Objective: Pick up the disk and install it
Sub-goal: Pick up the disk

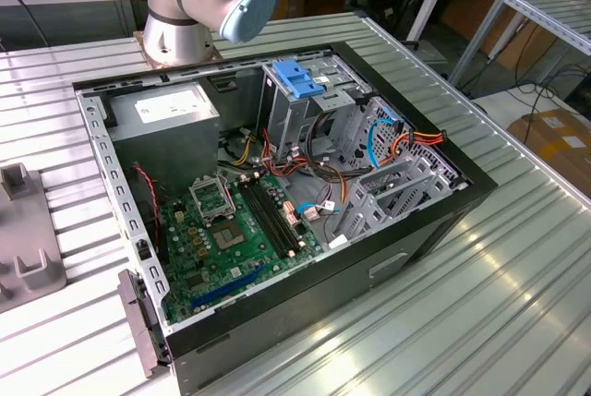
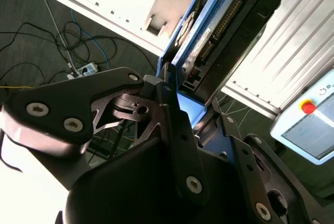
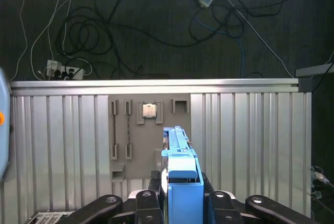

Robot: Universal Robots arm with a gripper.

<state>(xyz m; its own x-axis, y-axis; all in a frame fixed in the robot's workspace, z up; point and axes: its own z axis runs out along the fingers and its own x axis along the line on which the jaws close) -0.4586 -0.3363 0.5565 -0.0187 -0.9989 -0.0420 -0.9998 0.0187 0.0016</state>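
First wrist view: we held the disk [image 3: 180, 156] on edge, clamped in the claw [image 3: 181, 187].
Its long axis ran straight out from the claw, over a grey fixture plate [image 3: 121, 130] near the counter's [image 3: 250, 140] edge, with blue rails showing in both wrist views.

Bright light glares off the ribbed table [image 1: 517, 267]; the open case [image 1: 305, 318] sits dimmer.

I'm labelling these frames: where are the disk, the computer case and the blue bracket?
the disk [image 3: 183, 182]: first wrist view, blue carrier rail.
the computer case [image 1: 286, 322]: exterior view, black side wall.
the blue bracket [image 1: 298, 78]: exterior view, top face.
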